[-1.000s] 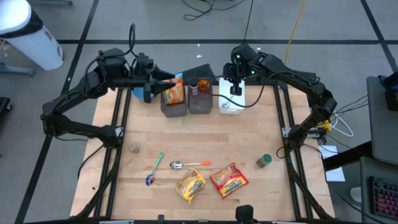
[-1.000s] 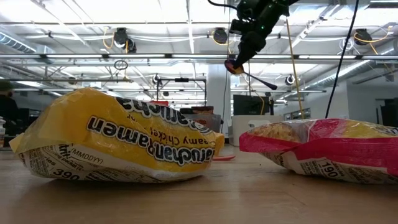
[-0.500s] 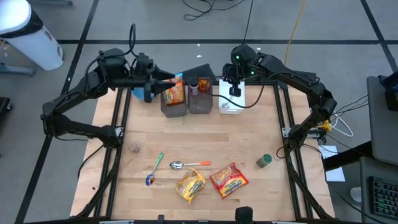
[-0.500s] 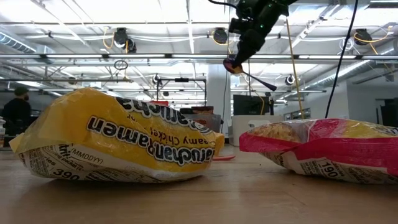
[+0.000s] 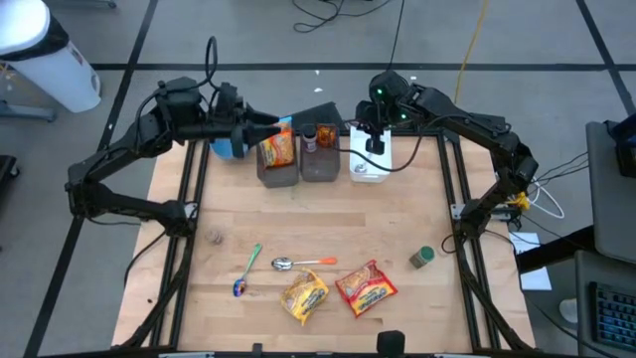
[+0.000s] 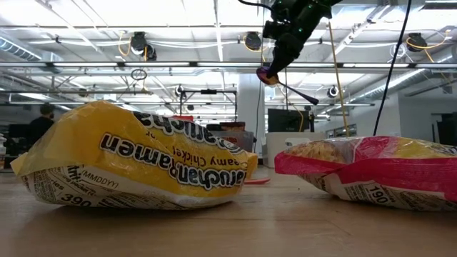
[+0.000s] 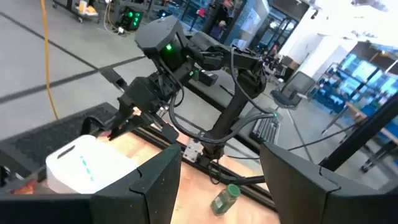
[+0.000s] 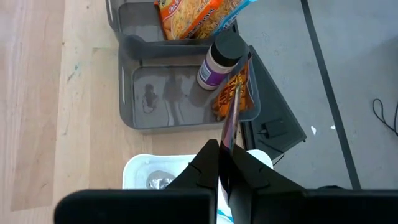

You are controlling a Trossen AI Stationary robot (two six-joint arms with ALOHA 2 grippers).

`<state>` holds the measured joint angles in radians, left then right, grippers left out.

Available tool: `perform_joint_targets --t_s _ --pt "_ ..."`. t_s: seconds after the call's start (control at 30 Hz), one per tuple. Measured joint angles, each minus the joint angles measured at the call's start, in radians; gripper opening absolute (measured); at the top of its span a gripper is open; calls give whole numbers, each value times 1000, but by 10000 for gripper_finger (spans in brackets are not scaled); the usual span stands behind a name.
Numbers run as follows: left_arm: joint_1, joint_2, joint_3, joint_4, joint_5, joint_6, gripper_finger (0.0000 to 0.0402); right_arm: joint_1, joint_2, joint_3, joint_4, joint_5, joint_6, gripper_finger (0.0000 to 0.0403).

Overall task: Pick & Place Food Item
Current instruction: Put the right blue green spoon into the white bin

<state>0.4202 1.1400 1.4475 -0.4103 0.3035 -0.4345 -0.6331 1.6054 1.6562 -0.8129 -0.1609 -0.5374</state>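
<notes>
Overhead view slanting down on table point(image 5: 328, 229), low view level behind yellow ramen packet point(image 6: 136, 160), also seen overhead point(image 5: 303, 296).

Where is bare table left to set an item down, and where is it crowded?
The widest bare patch is mid-table, between the bins at the back and the spoons in front. The strip left of the green spoon is also mostly free. Crowded: the back edge with the bins and white box, and the front by the ramen packs.
</notes>
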Motion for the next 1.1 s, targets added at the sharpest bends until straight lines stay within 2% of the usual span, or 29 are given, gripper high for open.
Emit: perform_joint_targets --t_s 0.33,1.1 --pt "-16 0 0 2 -20 -83 230 0 0 0 0 -1 -2 4" --pt "-37 0 0 3 -76 120 230 16 0 0 31 4 8 4"
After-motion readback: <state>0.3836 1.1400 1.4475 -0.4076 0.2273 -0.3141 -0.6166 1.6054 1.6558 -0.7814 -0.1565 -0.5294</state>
